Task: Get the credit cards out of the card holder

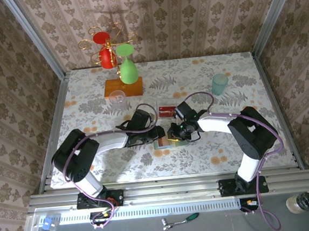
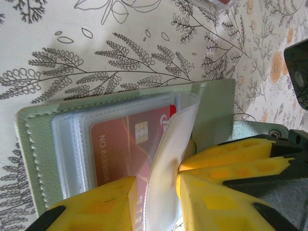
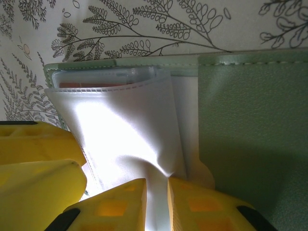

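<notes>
Top external view: we find the open card holder [image 1: 162, 143] lying at mid-table.
From three o'clock our right gripper [image 3: 157, 185] pinches a clear sleeve [image 3: 120, 130]; from nine our left gripper [image 2: 155, 185] stands slightly apart astride it, over the sleeved red card [image 2: 125, 144]. Clear tray [image 1: 167, 111] sits at twelve o'clock of the holder, teal cup [image 1: 219, 83] at two, goblet stand [image 1: 124, 87] at eleven.
</notes>
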`<control>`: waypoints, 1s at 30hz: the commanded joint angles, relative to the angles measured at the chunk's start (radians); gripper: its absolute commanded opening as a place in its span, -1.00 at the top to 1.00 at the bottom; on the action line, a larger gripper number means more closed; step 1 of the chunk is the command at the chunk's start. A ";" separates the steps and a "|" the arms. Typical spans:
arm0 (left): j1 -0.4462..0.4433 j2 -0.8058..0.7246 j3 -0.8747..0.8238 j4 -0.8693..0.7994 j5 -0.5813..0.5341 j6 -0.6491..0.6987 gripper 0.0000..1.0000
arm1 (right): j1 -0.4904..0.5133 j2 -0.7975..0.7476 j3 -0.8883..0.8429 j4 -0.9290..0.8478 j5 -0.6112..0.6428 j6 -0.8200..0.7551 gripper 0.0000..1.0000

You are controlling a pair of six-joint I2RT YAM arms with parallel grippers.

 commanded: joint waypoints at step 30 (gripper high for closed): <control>-0.059 0.045 0.152 -0.036 0.033 -0.011 0.32 | -0.131 -0.230 0.006 -0.223 0.083 -0.115 0.35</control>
